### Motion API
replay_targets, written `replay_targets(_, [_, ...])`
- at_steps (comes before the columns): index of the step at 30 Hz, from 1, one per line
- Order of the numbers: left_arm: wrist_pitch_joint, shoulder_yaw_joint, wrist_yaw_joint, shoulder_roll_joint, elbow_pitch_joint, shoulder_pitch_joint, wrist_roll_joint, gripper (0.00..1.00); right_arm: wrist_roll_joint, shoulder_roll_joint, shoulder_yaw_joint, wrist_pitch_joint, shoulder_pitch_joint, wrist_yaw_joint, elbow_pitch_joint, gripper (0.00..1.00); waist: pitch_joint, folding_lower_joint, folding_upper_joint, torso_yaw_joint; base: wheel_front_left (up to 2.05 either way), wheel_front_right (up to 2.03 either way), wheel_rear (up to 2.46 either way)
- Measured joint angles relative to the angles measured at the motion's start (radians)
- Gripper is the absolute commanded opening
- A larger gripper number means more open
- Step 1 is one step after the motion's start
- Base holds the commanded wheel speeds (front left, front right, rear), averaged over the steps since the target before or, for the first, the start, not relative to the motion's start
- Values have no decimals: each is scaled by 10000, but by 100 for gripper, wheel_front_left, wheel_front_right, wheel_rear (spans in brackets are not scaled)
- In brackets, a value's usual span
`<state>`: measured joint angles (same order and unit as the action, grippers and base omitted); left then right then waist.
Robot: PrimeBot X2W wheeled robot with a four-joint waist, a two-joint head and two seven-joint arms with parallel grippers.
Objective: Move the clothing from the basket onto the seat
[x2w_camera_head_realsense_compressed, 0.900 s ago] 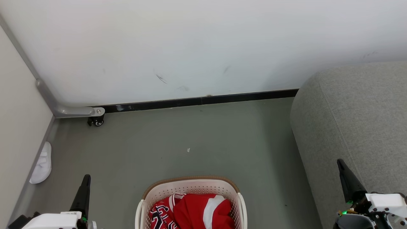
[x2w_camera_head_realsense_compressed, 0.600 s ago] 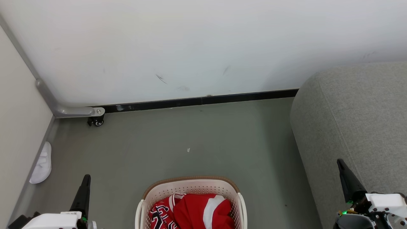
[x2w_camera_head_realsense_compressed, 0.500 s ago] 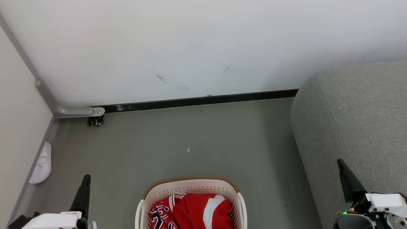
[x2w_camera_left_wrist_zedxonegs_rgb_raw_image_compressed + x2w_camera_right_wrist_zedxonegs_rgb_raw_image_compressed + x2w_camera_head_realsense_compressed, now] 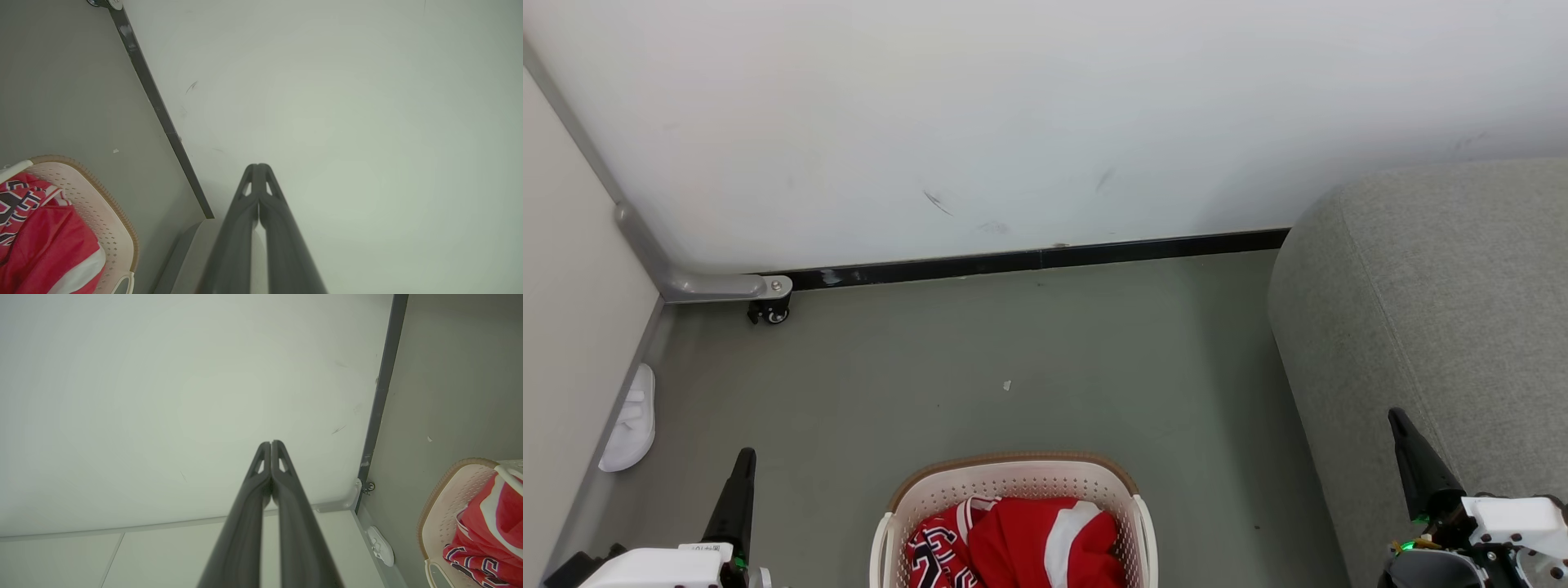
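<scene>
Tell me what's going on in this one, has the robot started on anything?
The robot faces a wall with the basket on the floor right in front of it, and the red clothing lies piled inside. The left gripper and the right gripper are raised on either side of the basket, jaws shut, holding nothing. The grey seat stands to the robot's right, with no garment on the part in view. No garment has been moved yet.

A white wall [image 4: 1045,114] with faint dark scuffs stands ahead of the left gripper [image 4: 745,454], a black skirting strip [image 4: 1029,261] along its foot. Dull grey-green floor [image 4: 1013,351] lies between the two. Out to that gripper's left, a cream panel [image 4: 564,286] in a grey frame [image 4: 645,245] rests on a small castor [image 4: 770,312]
</scene>
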<state>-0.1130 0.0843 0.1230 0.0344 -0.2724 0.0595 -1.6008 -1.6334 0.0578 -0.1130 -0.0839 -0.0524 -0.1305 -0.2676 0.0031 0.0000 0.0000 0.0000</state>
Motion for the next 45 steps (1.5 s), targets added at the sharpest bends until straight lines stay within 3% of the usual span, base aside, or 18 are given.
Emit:
replay_targets(9, [0, 0, 0, 0, 0, 0, 0, 0, 2, -2, -2, 0, 0, 0, 0, 0, 0, 0, 0, 0, 0, 0, 0])
replay_targets(10, [0, 0, 0, 0, 0, 0, 0, 100, 2, -2, -2, 0, 0, 0, 0, 100, 0, 0, 0, 0, 0, 0, 0])
replay_targets(17, [0, -27, -15, -265, -385, -452, 2, 100, -6, -232, 17, 21, 483, 0, -387, 100, -3, 0, 0, 3, 0, 0, 0])
replay_targets(33, [13, 268, -17, -226, 458, -670, -102, 100, -213, -224, 42, 226, 432, 0, 59, 100, -22, 6, 0, 17, 0, 0, 0])
replay_targets(45, [364, 58, -61, -138, 949, -704, 364, 100, 25, -203, 301, 416, 210, 0, 583, 100, -53, 88, 0, -19, 0, 0, 0])
